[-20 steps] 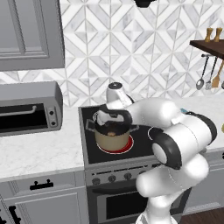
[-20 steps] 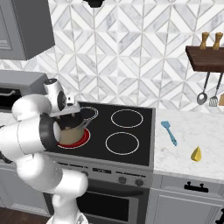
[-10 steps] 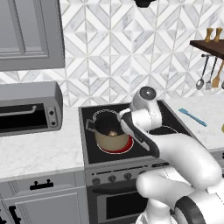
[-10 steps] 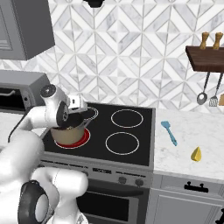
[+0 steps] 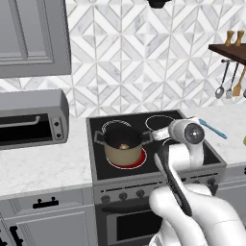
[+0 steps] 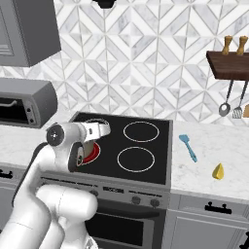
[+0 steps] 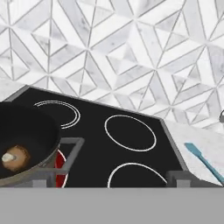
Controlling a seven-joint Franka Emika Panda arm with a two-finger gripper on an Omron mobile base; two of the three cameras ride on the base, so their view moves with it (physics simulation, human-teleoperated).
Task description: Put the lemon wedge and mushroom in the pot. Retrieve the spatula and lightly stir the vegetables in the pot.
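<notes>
no readable text, no labels, no brands, no numbers on anything

The pot [image 5: 123, 147] sits on the front left burner of the stove [image 6: 146, 146], with the mushroom [image 7: 13, 158] lying inside it. To the stove's right, on the table [image 6: 214, 155], lies the spatula [image 6: 187, 147]; the lemon wedge [image 6: 218, 171] rests further right and nearer the front edge, apart from it. A toaster oven [image 5: 29, 120] stands on the table left of the stove.
</notes>
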